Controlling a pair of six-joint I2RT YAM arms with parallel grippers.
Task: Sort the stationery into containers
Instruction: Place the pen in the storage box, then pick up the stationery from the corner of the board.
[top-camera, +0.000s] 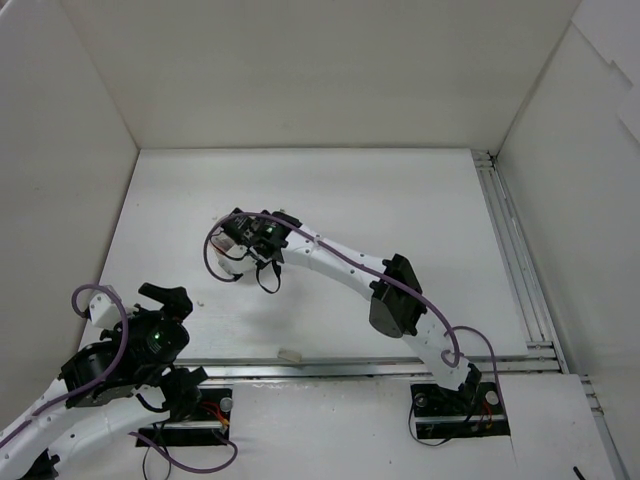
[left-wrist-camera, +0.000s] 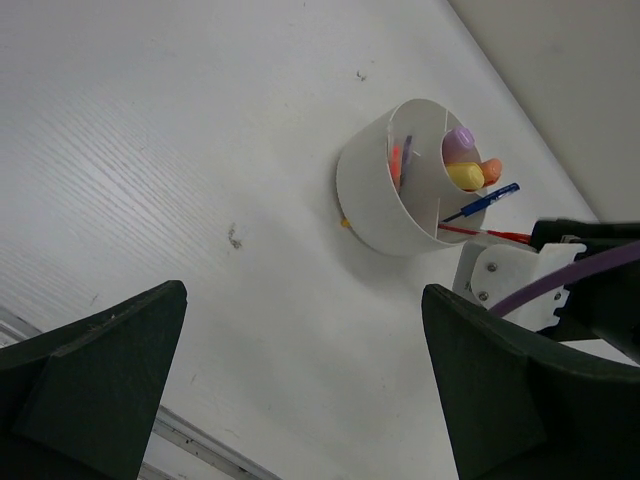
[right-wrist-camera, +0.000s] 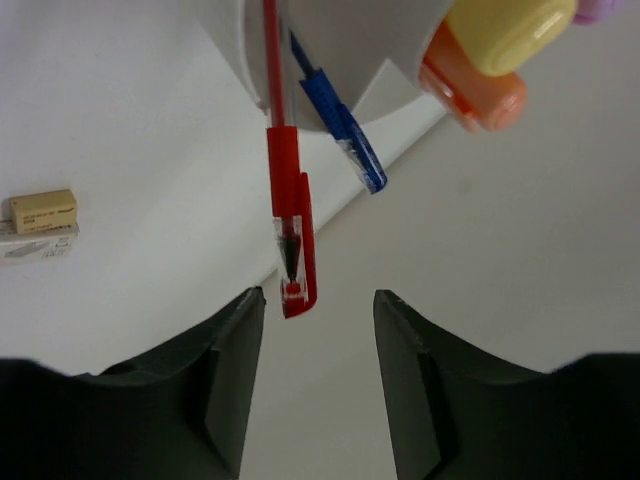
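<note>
The round white cup (left-wrist-camera: 372, 198) with inner dividers stands mid-table, and in the top view (top-camera: 230, 264) it is mostly hidden under my right gripper (top-camera: 255, 240). It holds a pink marker (left-wrist-camera: 460, 143), an orange marker (left-wrist-camera: 489, 168), a yellow marker (left-wrist-camera: 463, 176), a blue pen (left-wrist-camera: 485, 200) and a red pen (left-wrist-camera: 490, 233). My right gripper (right-wrist-camera: 318, 310) is open. The red pen's (right-wrist-camera: 285, 180) capped end hangs just ahead of its fingertips, ungripped, beside the blue pen (right-wrist-camera: 340, 130). My left gripper (left-wrist-camera: 305, 390) is open and empty, well short of the cup. A cream eraser (top-camera: 290, 355) lies at the front rail.
White walls enclose the table on three sides. A metal rail (top-camera: 515, 270) runs along the right side and the front edge. The eraser also shows in the right wrist view (right-wrist-camera: 42, 210). A small yellow bit (left-wrist-camera: 344, 222) lies at the cup's base.
</note>
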